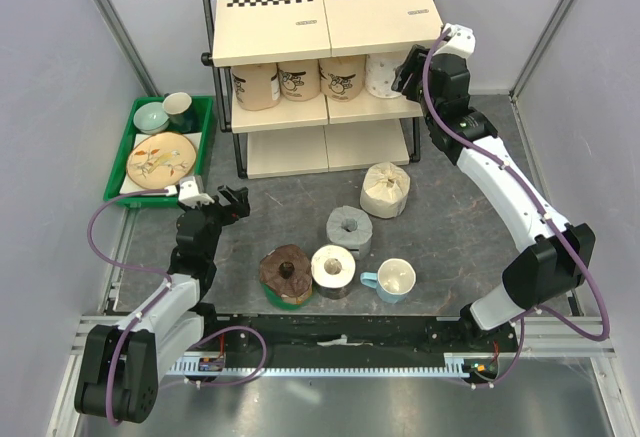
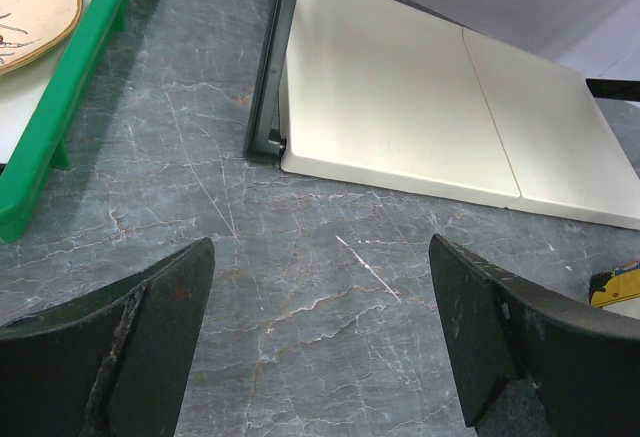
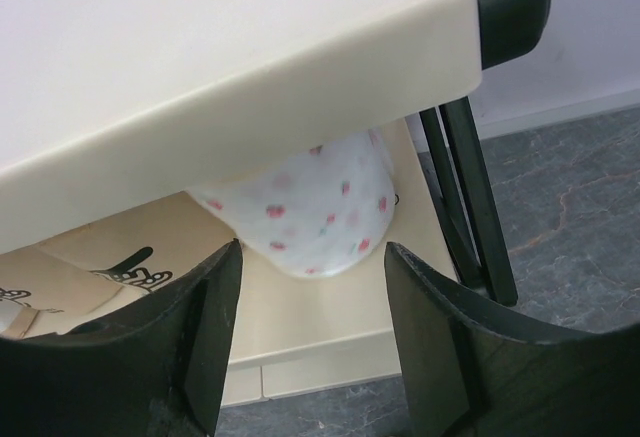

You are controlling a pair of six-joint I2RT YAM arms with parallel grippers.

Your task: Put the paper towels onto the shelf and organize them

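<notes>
Black fingers (image 3: 200,337) of the right pincer (image 3: 312,257) fill the bottom of the right wrist view. They stand apart with nothing between them. Just beyond their tips a red-dotted roll (image 3: 320,207) sits on the middle board of the shelf (image 3: 200,57), under the top board at its right end. From above it is the rightmost of four paper towels lined up along that tier.

Four more wait on the tabletop (image 1: 460,217). A cream roll (image 1: 385,190) is nearest the shelf and a grey roll (image 1: 349,229) sits just nearer than that. A dark brown roll (image 1: 286,272) and an off-white roll (image 1: 333,267) stand side by side at the near edge, with a mug (image 1: 395,279) to their right.

On the left, the left pincer (image 2: 320,247) gapes wide and holds nothing. It hovers over bare stone near the shelf's lowest board, with the green tray (image 2: 60,127) further left.

These rolls look light and soft. A hard squeeze would likely dent the wall rather than break anything, and the paper or wrapping should give decent friction. The open cores face up, so one sound hold is a finger down the core and the other outside. Otherwise, both fingers could take the round wall at mid-height, if the jaws open wide enough. The cream roll looks lopsided, so gripping low on its body seems safer than gripping its puckered top.
</notes>
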